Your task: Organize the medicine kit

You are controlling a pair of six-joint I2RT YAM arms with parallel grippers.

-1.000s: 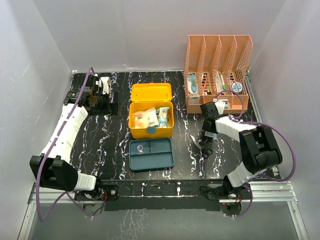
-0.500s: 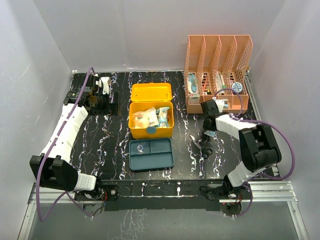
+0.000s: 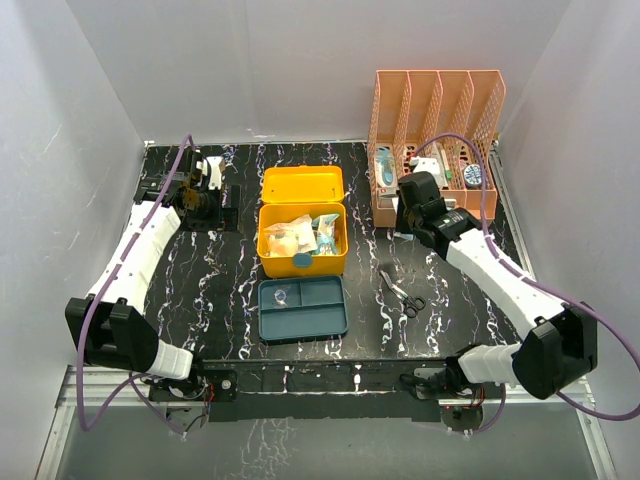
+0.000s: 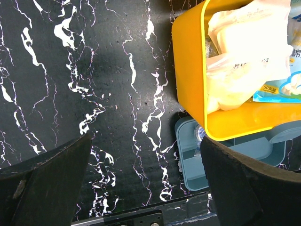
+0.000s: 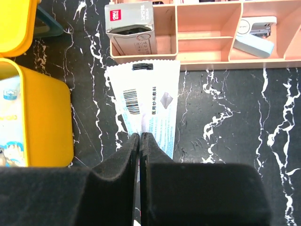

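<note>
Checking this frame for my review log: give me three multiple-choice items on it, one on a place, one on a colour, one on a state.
1. Where is the teal insert tray? A inside the medicine kit; B on the table, in front of the kit; C on the kit's shut lid.
2. What colour is the kit's box? A red; B yellow; C white.
3. The right gripper is: A open, empty; B shut on the tray; C shut on a white packet.
Answers: 1 B, it lies on the table nearer the arms; 2 B, walls and lid are yellow; 3 C, the right wrist view shows the jaws pinching the packet.
</note>
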